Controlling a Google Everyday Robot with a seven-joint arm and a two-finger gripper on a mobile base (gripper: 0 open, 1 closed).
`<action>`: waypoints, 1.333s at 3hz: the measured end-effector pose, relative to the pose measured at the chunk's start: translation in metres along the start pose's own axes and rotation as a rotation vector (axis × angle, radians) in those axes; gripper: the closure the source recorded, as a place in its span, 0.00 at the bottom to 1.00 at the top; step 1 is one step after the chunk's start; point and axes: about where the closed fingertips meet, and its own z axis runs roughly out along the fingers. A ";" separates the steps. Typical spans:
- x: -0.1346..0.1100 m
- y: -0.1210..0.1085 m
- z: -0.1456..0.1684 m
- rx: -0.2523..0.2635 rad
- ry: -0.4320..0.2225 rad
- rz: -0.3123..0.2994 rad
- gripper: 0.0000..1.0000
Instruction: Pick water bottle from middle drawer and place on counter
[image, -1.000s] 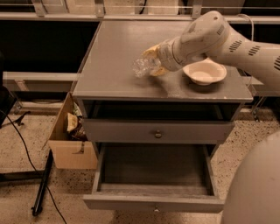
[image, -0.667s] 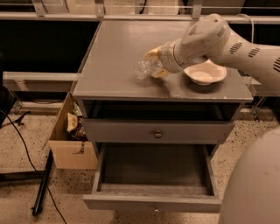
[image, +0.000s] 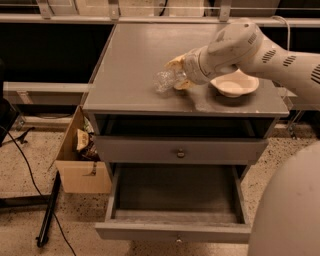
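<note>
Water bottle (image: 167, 80) lay tilted on the bench (image: 135, 65), clear and crinkled, near the front edge and a little left of centre. Its right end was in the gripper (image: 179, 75). Jaws opening around that end, one yellowish pad above it and one below. Could not tell whether the bottle's free end rested on the bench or hung just over it.

Bench: broad grey top of a drawer cabinet, faintly glossy. Pale rounded robot body (image: 292, 210) filled the lower right corner. White arm (image: 260, 50) extended from the right edge across the bench, passing over the far rim of the bowl.

Open drawer (image: 175, 197) at the bottom of the cabinet, pulled well out, dark grey floor, small knob on its front panel. Partly open drawer above it, brass-coloured knob at the middle, with a dark open slot between it and the bench top.

Cardboard box (image: 82, 175) on the speckled floor (image: 30, 150), touching the cabinet's left side, odds and ends inside. Black pole (image: 48, 212) lay on the floor beside the box. White bowl (image: 234, 85) upright on the bench, just right of the gripper.
</note>
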 end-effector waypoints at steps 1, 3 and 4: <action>0.000 0.000 0.000 0.000 0.000 0.000 0.60; 0.000 -0.002 -0.001 -0.003 -0.001 -0.001 0.06; 0.000 -0.013 -0.008 -0.007 -0.001 -0.003 0.00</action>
